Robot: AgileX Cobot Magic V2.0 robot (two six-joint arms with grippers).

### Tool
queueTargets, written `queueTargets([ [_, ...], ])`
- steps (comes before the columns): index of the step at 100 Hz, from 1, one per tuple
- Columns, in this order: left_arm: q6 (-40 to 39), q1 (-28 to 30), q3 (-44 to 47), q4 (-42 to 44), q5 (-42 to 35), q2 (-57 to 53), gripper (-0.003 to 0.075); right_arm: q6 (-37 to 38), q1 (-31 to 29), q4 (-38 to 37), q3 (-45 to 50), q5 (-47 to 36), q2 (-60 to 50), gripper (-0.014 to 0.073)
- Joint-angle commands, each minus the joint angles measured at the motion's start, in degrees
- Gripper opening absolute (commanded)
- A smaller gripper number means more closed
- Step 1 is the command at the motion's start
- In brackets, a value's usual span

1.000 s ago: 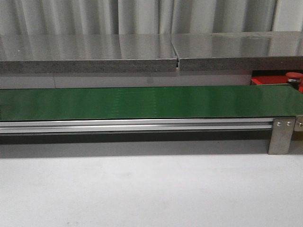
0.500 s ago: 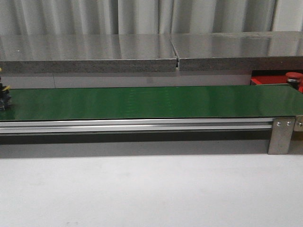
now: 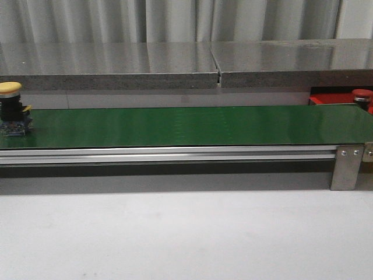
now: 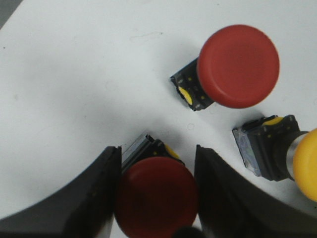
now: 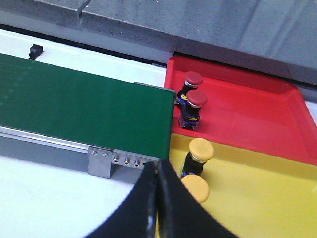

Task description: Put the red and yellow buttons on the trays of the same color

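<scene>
In the left wrist view my left gripper point(image 4: 157, 151) stands over a white table, its jaws closed against the cap of a red button point(image 4: 156, 196). Another red button point(image 4: 237, 67) and a yellow button point(image 4: 307, 163) lie beside it. In the front view a yellow button point(image 3: 11, 93) stands on the green belt point(image 3: 186, 125) at the far left. My right gripper point(image 5: 157, 166) is shut and empty above the belt's end. The red tray point(image 5: 247, 116) holds two red buttons point(image 5: 196, 99). The yellow tray point(image 5: 262, 193) holds two yellow buttons point(image 5: 201, 148). Neither gripper shows in the front view.
A grey stone ledge point(image 3: 186, 64) runs behind the belt. The belt's aluminium rail point(image 3: 169, 154) ends in a metal bracket point(image 3: 347, 166) at the right. The red tray's corner point(image 3: 326, 99) with a red button point(image 3: 361, 94) shows past the belt's right end. White table point(image 3: 186, 233) lies in front.
A yellow button has come into the front view at the left edge and moved right along the belt. Nothing else in that view has moved.
</scene>
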Motion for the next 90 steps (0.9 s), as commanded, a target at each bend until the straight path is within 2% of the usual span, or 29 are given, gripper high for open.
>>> queueTargets([
  [1,-0.3,0.0,-1.8,-0.6,-0.6,-6.3,0.0157,-0.6,-0.1,0.2,-1.6,-3.8,0.3,-0.0067],
  [16,1.6,-0.9,-0.8,-0.6,0.8,-11.4,0.0157,-0.6,-0.1,0.2,-1.6,-3.8,0.3,-0.0067],
  [49,2.5,-6.4,7.9,-0.6,0.8,-23.9,0.0157,-0.6,-0.1,0.2,-1.6,-3.6,0.3,-0.0067],
  [90,2.5,-13.0,15.2,-1.7,0.2,-25.2,0.0157,-0.6,-0.1,0.2,-1.6,-3.6,0.3,-0.0067],
])
